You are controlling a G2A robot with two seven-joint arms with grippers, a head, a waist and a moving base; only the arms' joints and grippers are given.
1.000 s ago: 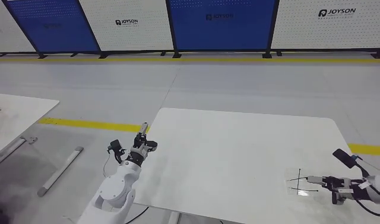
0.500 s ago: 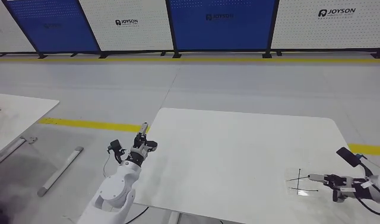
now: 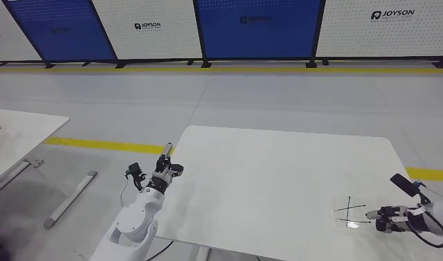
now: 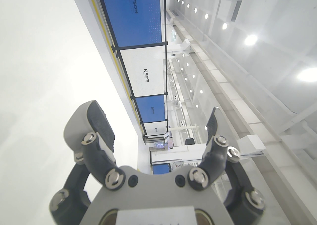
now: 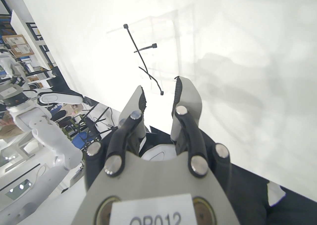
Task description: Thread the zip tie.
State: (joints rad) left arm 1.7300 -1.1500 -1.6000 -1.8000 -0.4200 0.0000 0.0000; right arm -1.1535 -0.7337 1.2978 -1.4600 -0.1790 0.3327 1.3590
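Observation:
Three black zip ties lie loosely crossed on a clear sheet [image 5: 168, 28] near the right front corner of the white table [image 3: 277, 178]. The longest zip tie [image 5: 136, 46] is crossed by a short one [image 5: 148, 47], and a third zip tie [image 5: 154, 82] ends just ahead of my fingertips. My right gripper [image 5: 159, 83] is closing right behind them, low over the table, holding nothing. In the top view the zip ties [image 3: 349, 208] sit just left of the right gripper [image 3: 369, 214]. My left gripper [image 4: 153, 108] is open and empty at the table's left edge [image 3: 167, 149].
The wide middle of the table lies bare between the two arms. The table's right edge runs close behind the right gripper. A second white table [image 3: 21, 133] stands off to the far left across a floor gap.
The right gripper has partly closed. The left arm has stayed still.

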